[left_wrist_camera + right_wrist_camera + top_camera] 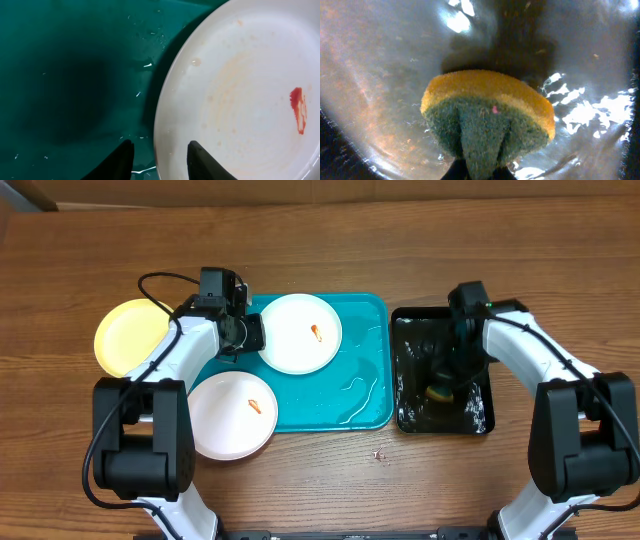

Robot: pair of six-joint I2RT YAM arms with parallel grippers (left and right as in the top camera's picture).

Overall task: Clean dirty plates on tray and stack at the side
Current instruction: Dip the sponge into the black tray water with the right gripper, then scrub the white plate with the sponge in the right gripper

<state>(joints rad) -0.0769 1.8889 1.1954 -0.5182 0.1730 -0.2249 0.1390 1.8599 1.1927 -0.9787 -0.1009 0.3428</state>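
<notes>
Overhead: turquoise tray (365, 395) mid-table with one white plate (300, 332) inside it at the back left, orange smear near its centre. A second white plate (232, 415), also smeared, sits at the tray's front left corner, partly over the rim and partly on the table. The yellow-green plate (130, 335) lies on the wood left of the tray, apart from the others. The black tray (412, 360) is just right of the turquoise one, wet.

The left gripper (250, 335) is at the left edge of the plate in the tray. Only the left wrist view shows the detail: jaws apart, plate rim running into the gap, one fingertip (122, 160) over the wet tray floor, the other over the plate. This view also shows a red smear and faint orange film on the plate.

The right gripper (445, 375) is down in the black tray, clamped on a sponge (438, 392). The right wrist view shows its yellow layer, its green scrub face creased by the pinch, and water glare around it.
</notes>
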